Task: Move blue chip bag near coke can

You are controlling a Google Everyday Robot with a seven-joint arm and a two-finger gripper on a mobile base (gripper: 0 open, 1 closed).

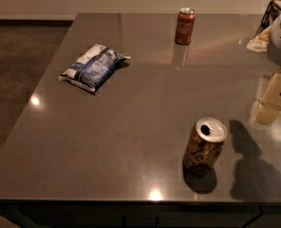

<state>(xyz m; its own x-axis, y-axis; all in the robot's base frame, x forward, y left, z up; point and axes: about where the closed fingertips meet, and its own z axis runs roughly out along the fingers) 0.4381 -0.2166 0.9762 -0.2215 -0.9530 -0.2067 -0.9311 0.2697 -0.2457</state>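
The blue chip bag lies flat on the grey table, at the left of its middle, dark blue with white markings. The coke can stands upright near the table's far edge, red with white lettering and a silver top. It is well apart from the bag, to the bag's right and further back. My gripper is at the right edge of the view, cream-coloured, hovering above the table's right side, far from both the bag and the coke can. It holds nothing that I can see.
A gold-brown can with an opened top stands near the front right, close to the gripper's shadow. A black wire rack sits at the back right. The floor drops off left of the table.
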